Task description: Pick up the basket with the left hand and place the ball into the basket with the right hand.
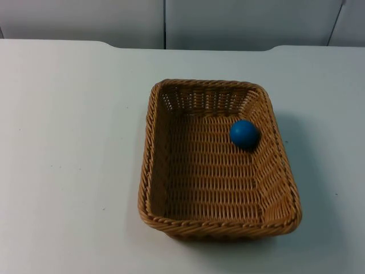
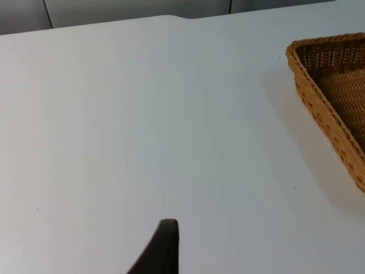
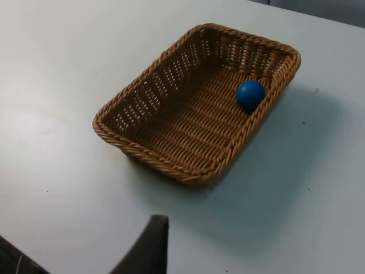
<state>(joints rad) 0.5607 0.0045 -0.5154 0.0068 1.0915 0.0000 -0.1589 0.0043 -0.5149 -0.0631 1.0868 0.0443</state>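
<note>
A rectangular brown wicker basket (image 1: 149, 142) stands flat on the white table, a little right of the middle. A blue ball (image 1: 244, 134) lies inside it, against the right wall near the far right corner. The left wrist view takes in one corner of the basket (image 2: 319, 108), and my left gripper (image 2: 162, 251) hangs over bare table well to that side of it, touching nothing. My right gripper (image 3: 148, 245) is drawn back from the basket (image 3: 114, 128) and above the table. From there the ball (image 3: 251, 95) rests by the basket's far wall.
The white table (image 1: 68, 142) spreads wide on the basket's left and narrower on its right. A grey partition wall (image 1: 228, 23) closes off the table's far edge.
</note>
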